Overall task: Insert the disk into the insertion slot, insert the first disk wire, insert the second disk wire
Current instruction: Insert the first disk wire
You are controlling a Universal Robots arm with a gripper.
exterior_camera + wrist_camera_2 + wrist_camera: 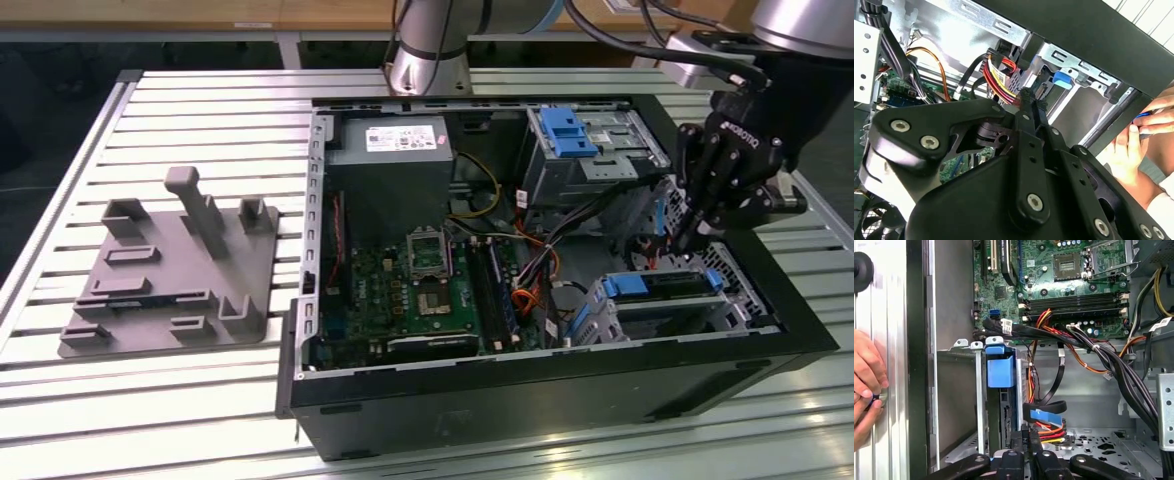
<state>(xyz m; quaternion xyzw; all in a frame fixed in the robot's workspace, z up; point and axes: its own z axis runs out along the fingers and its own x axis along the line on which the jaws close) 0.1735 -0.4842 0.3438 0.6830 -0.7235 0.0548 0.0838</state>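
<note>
Slatted metal table [200, 100], bare across most of the exterior view's left and far side. A grey moulded fixture [174, 270] sits alone on the left, well apart from the case. Behind the far edge there's dark floor and a wood-topped bench.

Black PC case [534, 385] lies open side up on the exterior view's right, its near wall close to the table's near edge. Motherboard [414, 285] fills the left half. A tall grey bay [574, 130] with a blue clip sits in the far-right corner.

The slot [727, 312] is in the near-right corner against the right wall. The disk [667, 285] is seated in it, long axis running left-right, blue handle end [1000, 371] toward the motherboard.

Tight room: the claw [678, 243] hangs inside the case between bay and slot, right wall just beside it, loose cables crowding its left.

In both wrist views the claw [1028, 436] is clenched on the plug end of a red-yellow-black wire bundle [1051, 430], by the disk's end away from the handle. A black flat cable with a blue plug [1046, 417] lies just beside.

A person's hand [866, 375] rests outside the case wall.
</note>
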